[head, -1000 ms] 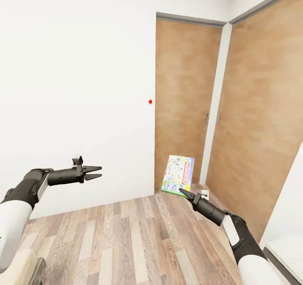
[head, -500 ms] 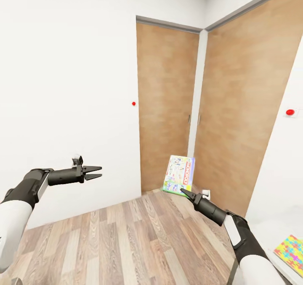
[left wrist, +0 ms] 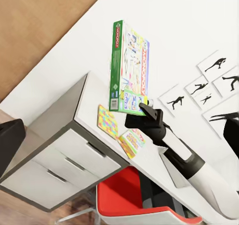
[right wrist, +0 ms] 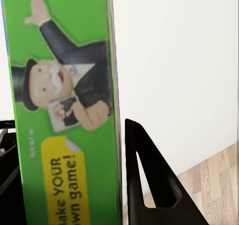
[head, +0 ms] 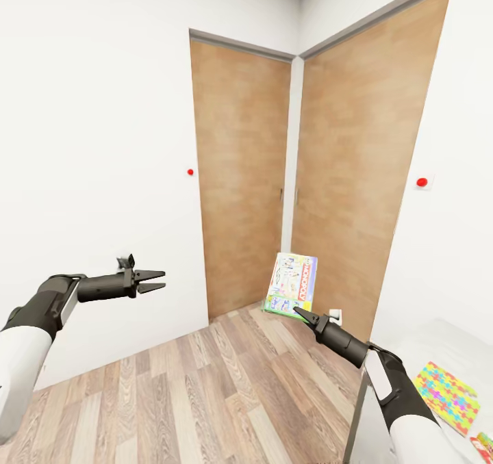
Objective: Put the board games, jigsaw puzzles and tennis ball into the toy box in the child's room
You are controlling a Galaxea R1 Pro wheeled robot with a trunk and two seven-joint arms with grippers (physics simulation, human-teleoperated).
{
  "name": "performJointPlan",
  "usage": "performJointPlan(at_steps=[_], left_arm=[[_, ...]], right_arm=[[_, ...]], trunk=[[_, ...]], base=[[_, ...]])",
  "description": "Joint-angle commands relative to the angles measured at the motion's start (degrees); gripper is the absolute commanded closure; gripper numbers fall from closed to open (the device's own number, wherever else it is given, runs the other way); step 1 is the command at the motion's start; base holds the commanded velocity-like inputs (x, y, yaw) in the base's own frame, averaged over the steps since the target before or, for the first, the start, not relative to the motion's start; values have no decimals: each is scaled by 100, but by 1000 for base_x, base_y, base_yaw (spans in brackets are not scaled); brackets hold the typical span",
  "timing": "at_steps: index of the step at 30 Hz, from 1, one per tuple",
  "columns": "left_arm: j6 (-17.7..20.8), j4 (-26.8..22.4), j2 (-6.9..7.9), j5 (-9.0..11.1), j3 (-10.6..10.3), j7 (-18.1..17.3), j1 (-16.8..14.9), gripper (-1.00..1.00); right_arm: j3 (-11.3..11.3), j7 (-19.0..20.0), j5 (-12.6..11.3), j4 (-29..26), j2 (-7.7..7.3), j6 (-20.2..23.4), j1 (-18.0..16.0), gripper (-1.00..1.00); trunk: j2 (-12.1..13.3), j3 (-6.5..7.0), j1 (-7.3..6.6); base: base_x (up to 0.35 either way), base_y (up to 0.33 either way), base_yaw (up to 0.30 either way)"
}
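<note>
My right gripper (head: 300,312) is shut on the lower corner of a board game (head: 292,282), a white printed box with a green edge, and holds it upright above the wood floor. In the left wrist view the same board game (left wrist: 130,65) stands over the right gripper (left wrist: 144,107). The right wrist view has its green edge (right wrist: 59,105) beside one dark finger (right wrist: 149,185). My left gripper (head: 161,280) hangs open and empty at the left. A jigsaw puzzle (head: 446,387) lies on the pale table (head: 438,344) at the lower right. A second colourful sheet (left wrist: 130,141) lies near the first jigsaw puzzle (left wrist: 107,121).
Two wooden doors (head: 239,176) meet in the corner ahead, between white walls. Wood-plank floor (head: 205,395) stretches in front of me. The table's drawer cabinet (left wrist: 59,155) and a red chair (left wrist: 124,195) appear in the left wrist view. A small colourful item (head: 483,443) sits at the table's near edge.
The camera has turned right: the doors have slid left in the picture and the table with the jigsaw puzzle has come further into view. Both arms keep their pose, the board game still held.
</note>
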Motion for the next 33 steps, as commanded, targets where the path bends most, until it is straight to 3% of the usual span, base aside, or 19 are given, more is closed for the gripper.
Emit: performJointPlan(at_steps=[1, 33], left_arm=[[60, -3, 2, -16, 5, -29, 0, -100], [41, -50, 11, -23, 5, -29, 0, -100]], right_arm=[[-7, 8, -41, 4, -2, 42, -4, 100], [-15, 21, -41, 4, -43, 47, -12, 100]], trunk=[[-4, 3, 2], [-4, 168, 2]], base=[[0, 0, -255], [0, 0, -256]])
